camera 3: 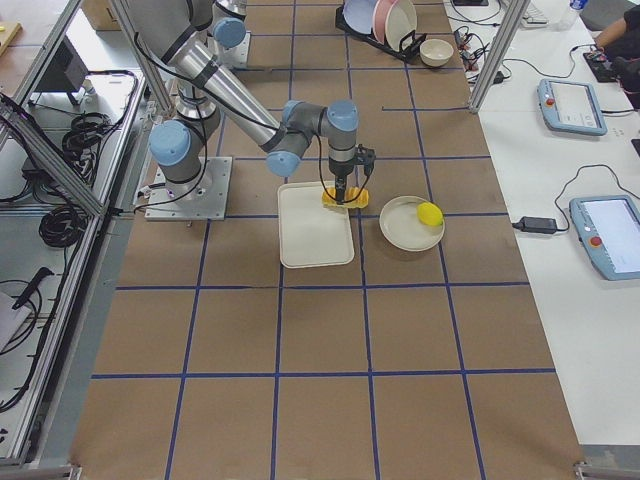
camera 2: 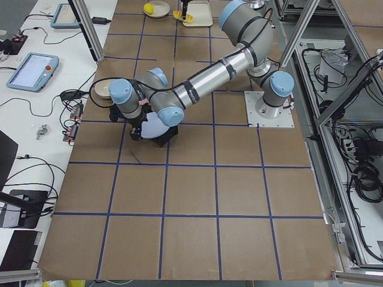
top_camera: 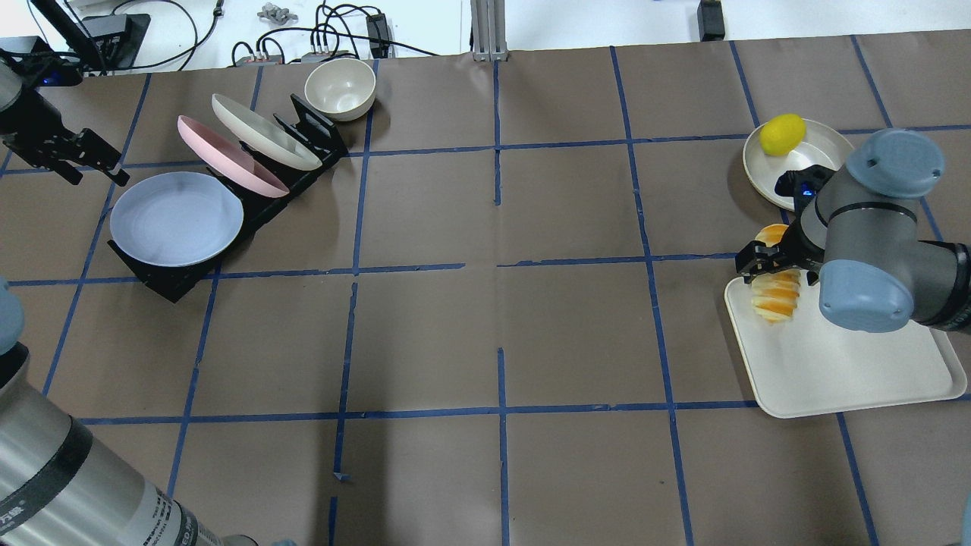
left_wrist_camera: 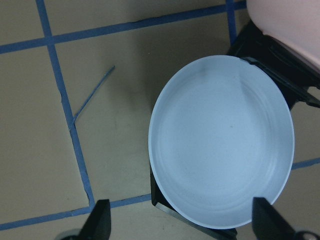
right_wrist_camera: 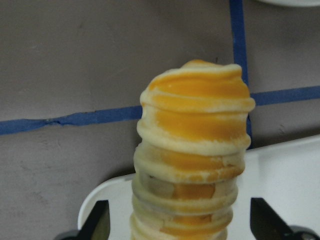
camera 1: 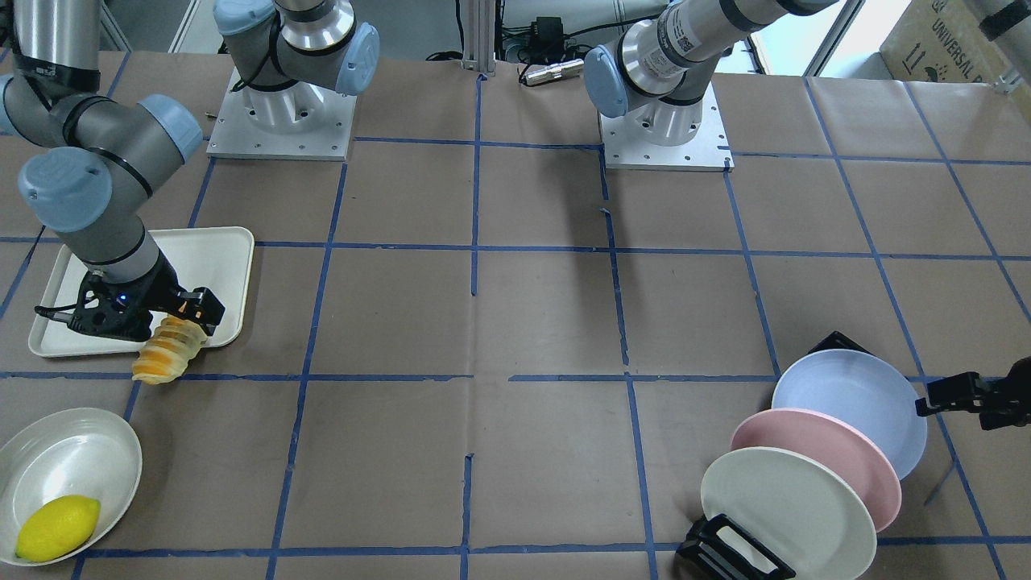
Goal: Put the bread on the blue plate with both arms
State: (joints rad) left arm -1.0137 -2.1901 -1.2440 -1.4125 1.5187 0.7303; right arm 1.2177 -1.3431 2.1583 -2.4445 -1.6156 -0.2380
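Right gripper [camera 1: 197,312] straddles the bread [camera 1: 165,354], jaws spread, not yet pinching; the loaf lies across the white tray's [camera 1: 217,258] corner, so best close squarely across the ridges before lifting. Nearby bowl [camera 1: 80,451] holds a lemon [camera 1: 58,528]. Far off, the blue plate [camera 1: 854,403] sits empty in the black rack [camera 1: 725,552], left gripper [top_camera: 91,161] unclenched beside it.

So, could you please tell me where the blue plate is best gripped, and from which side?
Pinch the thin rim of the blue plate on its exposed edge, coming from the left gripper's side: it leans in the black rack, and the pink plate crowds its other side.
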